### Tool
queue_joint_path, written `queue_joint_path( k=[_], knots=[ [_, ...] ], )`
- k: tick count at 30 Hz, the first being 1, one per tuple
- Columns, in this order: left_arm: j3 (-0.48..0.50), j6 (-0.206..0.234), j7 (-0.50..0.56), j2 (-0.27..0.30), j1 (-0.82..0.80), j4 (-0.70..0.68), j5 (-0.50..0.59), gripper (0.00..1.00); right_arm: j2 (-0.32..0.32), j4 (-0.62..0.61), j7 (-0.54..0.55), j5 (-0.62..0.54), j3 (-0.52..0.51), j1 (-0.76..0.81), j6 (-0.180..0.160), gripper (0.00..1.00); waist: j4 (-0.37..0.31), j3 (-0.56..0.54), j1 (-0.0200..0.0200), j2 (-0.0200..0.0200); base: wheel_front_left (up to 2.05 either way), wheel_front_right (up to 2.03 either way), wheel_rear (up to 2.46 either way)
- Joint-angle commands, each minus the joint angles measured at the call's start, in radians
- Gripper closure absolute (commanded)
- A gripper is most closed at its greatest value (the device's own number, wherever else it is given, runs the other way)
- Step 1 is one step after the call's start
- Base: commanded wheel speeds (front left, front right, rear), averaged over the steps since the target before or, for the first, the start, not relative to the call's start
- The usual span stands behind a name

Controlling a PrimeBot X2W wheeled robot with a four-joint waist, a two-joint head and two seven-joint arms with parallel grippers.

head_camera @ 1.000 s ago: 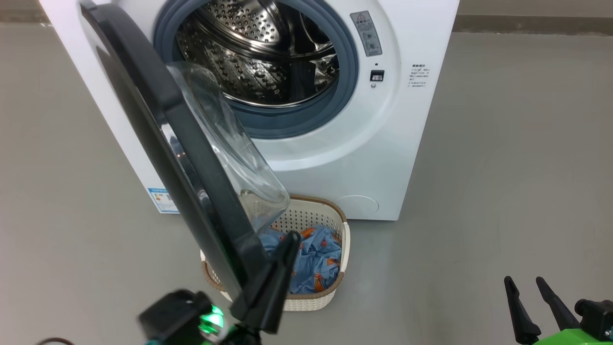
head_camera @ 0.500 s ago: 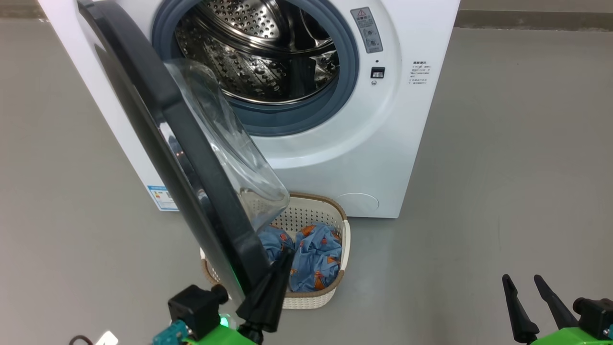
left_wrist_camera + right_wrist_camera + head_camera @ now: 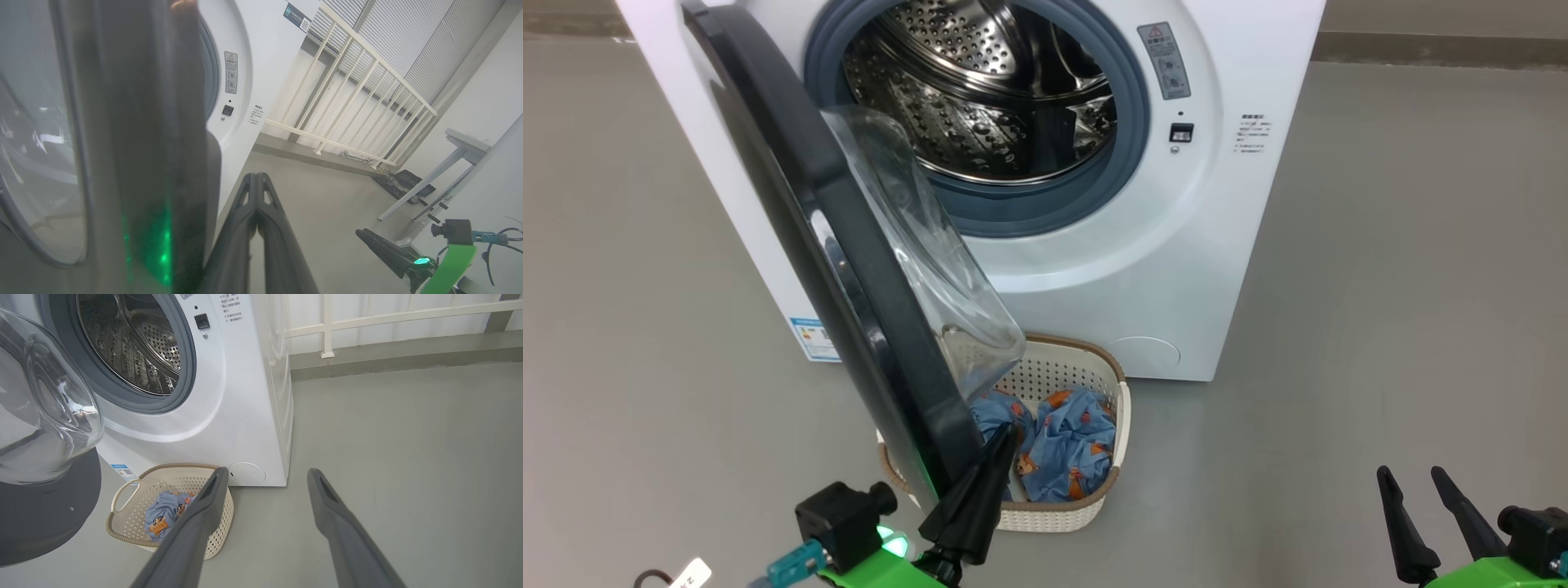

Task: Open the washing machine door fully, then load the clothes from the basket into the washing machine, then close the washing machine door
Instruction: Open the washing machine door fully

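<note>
**Operator:** Where does the door stand?

**Spotter:** Your large round washing machine door (image 3: 792,171), with its glossy black rim and bulging clear glass bowl (image 3: 931,269), stands well out from the big white front-loading washing machine (image 3: 1160,269). It is hinged on your left. Behind it the steel perforated drum (image 3: 980,90) and the grey-blue rubber gasket (image 3: 1029,214) lie uncovered.

**Operator:** And the left gripper?

**Spotter:** Your left gripper (image 3: 1006,433) has its two dark fingers (image 3: 239,228) pressed together with nothing between them. In the head view its tip sits at the door's lower edge. In your left wrist view the fingers rise just beside the black rim. You cannot tell from either view whether they touch it.

**Operator:** The right one?

**Spotter:** Your right gripper (image 3: 1410,474) hangs at the lower right over the grey floor (image 3: 1380,286). Its fingers are spread wide and hold nothing, and it is well apart from the machine.

**Operator:** The laundry?

**Spotter:** The small cream-white perforated plastic basket (image 3: 1123,433) with the brown woven-look rim stands on the floor just before the machine's lower front. It sits under the door's bottom edge, which hides its left part in your head view. The clothes (image 3: 1070,445), two light-blue fabric bundles printed with orange-brown figures, lie side by side inside it.
</note>
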Motion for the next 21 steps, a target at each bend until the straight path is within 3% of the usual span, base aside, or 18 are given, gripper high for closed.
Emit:
queue_joint_path(
  k=[1,21],
  knots=[
    [0.067,0.012,-0.015,0.017,-0.042,-0.01,-0.01,1.0,-0.025,-0.026,-0.012,-0.006,0.023,-0.013,0.002,0.0,0.006,-0.002,0.0,0.0,0.0,0.0,0.0],
    [0.092,0.05,-0.011,0.06,0.013,-0.048,-0.014,1.0,-0.031,-0.039,-0.012,-0.012,0.034,-0.011,0.002,0.0,0.126,-0.001,0.0,0.0,0.0,0.0,0.0]
  ],
)
